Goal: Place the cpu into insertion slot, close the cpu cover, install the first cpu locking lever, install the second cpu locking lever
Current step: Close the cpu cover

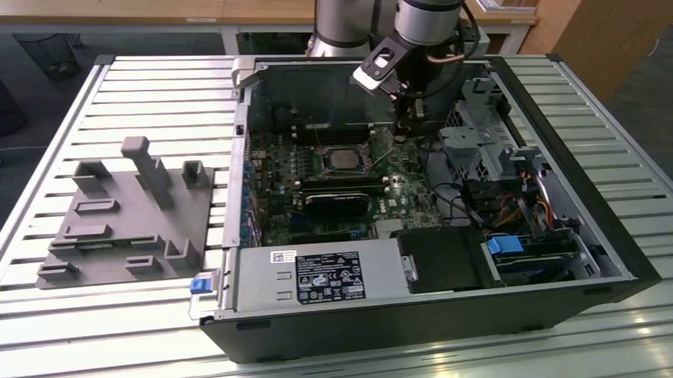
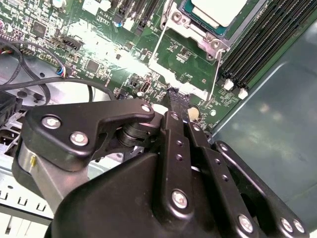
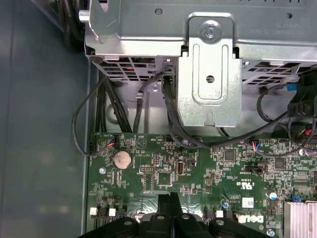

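Sitting in insertion slot (image 1: pixel 323 161), cpu (image 1: pixel 343 160), gripper (image 2: pixel 176 97) nearby

Open computer case (image 1: pixel 421 327) on slatted table (image 1: pixel 158 87) before me, grey fixture block (image 1: pixel 126 216) at the exterior view's left, labelled power supply (image 1: pixel 315 277), coin cell (image 3: pixel 122 158), black cables (image 3: pixel 78 124).

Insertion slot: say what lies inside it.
The cpu lies inside, silver top up. What is under the chip is covered by it.
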`<state>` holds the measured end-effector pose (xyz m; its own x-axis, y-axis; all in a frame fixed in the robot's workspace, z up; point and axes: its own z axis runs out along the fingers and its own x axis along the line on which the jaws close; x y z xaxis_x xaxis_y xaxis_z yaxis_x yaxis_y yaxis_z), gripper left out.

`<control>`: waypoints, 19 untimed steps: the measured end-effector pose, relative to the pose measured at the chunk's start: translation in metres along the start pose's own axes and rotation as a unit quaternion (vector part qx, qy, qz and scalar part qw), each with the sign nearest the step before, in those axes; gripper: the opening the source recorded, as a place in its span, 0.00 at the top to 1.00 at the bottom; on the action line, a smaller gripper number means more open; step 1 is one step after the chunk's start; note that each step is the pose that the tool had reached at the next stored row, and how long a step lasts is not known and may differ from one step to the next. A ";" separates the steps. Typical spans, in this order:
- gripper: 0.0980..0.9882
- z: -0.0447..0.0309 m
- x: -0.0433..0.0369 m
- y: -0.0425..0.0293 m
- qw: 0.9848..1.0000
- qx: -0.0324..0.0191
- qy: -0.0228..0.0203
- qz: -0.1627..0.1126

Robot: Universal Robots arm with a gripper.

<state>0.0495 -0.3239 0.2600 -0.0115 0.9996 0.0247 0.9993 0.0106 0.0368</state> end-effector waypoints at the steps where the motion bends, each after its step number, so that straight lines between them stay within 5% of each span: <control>1: 0.99 0.0004 0.0000 0.0004 1.000 0.000 0.000 0.000; 19: 0.99 0.0092 -0.0003 0.0056 1.000 0.000 0.000 0.000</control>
<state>0.0554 -0.3239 0.2510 -0.0115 0.9996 0.0247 0.9993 0.0106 0.0358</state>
